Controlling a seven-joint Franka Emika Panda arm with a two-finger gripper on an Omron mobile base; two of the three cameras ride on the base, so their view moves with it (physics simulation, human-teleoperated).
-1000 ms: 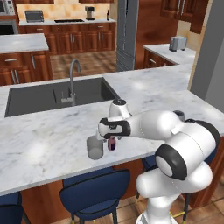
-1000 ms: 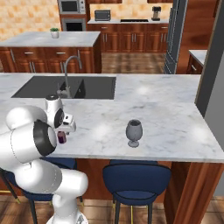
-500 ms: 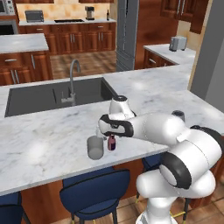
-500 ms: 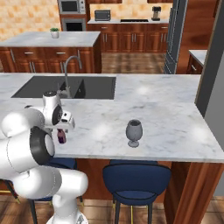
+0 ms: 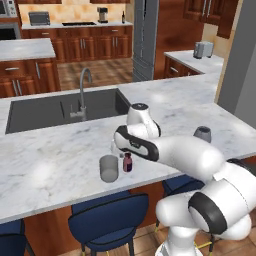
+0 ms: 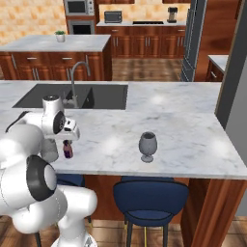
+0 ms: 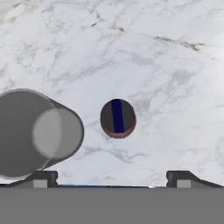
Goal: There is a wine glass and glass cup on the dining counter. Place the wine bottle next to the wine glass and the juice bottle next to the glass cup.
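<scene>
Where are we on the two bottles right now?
Done: the juice bottle stands upright on the dining counter, close beside the glass cup. In hand: nothing; the end effector is open above the juice bottle, fingers clear of it. Left: the wine glass stands alone, with no wine bottle beside it.

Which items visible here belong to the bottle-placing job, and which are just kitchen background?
Job items:
juice bottle
glass cup
wine glass
dining counter
gripper, fingers open above the juice bottle

Background:
sink
faucet
stools
toaster
potted plant
</scene>
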